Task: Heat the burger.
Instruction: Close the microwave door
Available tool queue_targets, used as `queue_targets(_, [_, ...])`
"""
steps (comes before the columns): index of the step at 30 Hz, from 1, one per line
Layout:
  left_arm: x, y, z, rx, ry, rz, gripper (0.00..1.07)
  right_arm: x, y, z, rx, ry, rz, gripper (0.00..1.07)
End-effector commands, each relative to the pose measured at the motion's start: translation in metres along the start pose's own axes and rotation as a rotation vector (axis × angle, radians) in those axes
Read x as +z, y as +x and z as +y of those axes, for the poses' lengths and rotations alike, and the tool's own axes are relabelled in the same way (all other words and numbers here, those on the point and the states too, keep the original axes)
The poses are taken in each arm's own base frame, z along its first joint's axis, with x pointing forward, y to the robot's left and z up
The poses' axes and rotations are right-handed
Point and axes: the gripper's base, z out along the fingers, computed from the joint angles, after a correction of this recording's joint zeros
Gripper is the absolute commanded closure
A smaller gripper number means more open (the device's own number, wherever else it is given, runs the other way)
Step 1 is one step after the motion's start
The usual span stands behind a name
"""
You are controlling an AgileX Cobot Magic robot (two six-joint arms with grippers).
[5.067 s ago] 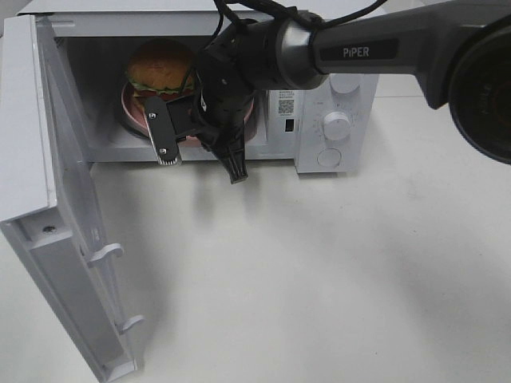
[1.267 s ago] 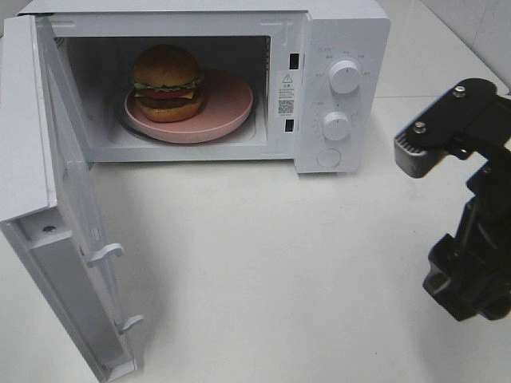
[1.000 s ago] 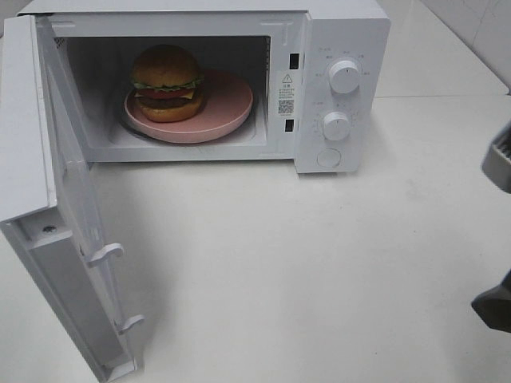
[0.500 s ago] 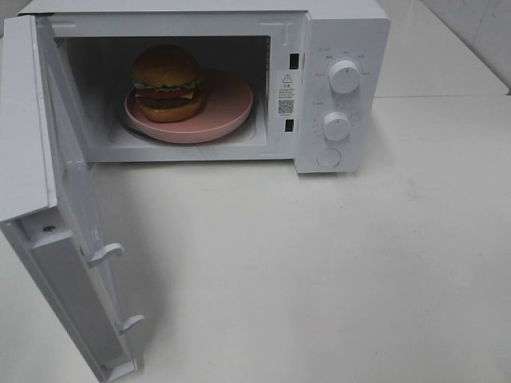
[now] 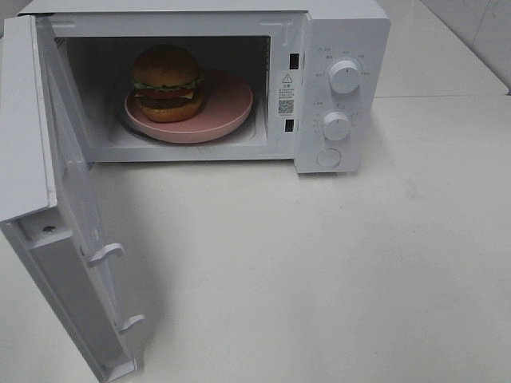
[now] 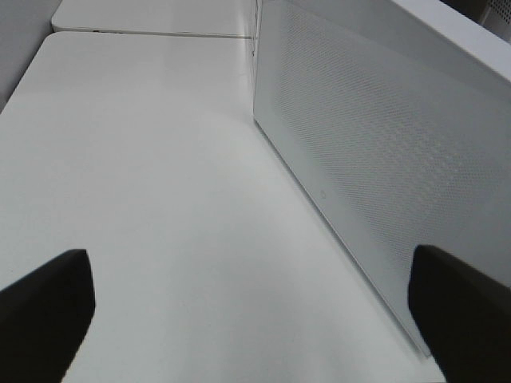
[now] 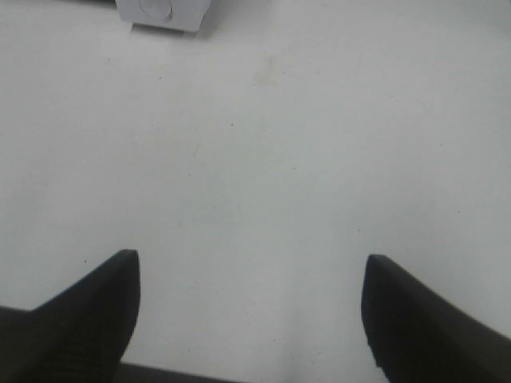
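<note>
the burger [image 5: 166,82] is sitting on the pink plate [image 5: 229,102] inside the microwave [image 5: 345,32], its door [image 5: 70,199] hanging open. the left gripper [image 6: 247,267] and right gripper [image 7: 251,267] are hovering over the table [image 5: 319,263], jaws apart, gripping nothing.

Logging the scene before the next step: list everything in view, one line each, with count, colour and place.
microwave: one, white, at the back of the table
door: one, white, swung open on the microwave's left side
plate: one, pink, inside the microwave cavity
burger: one, golden-brown bun with green, red, yellow and dark layers, on the plate's left part
upper knob: one, white, control panel
lower knob: one, white, below the upper knob
button: one, white, bottom of the panel
table: one, white, under everything
left gripper: one, black, open, beside the door
right gripper: one, black, open, over bare table
</note>
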Motion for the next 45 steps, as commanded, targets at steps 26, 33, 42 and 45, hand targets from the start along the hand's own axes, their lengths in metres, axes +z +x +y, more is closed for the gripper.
queue_targets(26, [0.0,0.001,0.0,-0.005,-0.002,0.002,0.07,-0.029,0.026,0.0,0.061,0.071,-0.237,0.32])
queue_targets(33, [0.0,0.001,0.0,-0.005,-0.002,0.002,0.07,-0.029,0.026,0.001,0.086,0.092,-0.236,0.32])
queue_targets(42, [0.0,0.001,0.0,-0.005,-0.002,0.002,0.07,-0.029,0.026,0.001,0.087,0.091,-0.236,0.32])
queue_targets(45, [0.0,0.001,0.0,-0.005,-0.002,0.002,0.07,-0.029,0.026,0.001,0.087,0.091,-0.236,0.32])
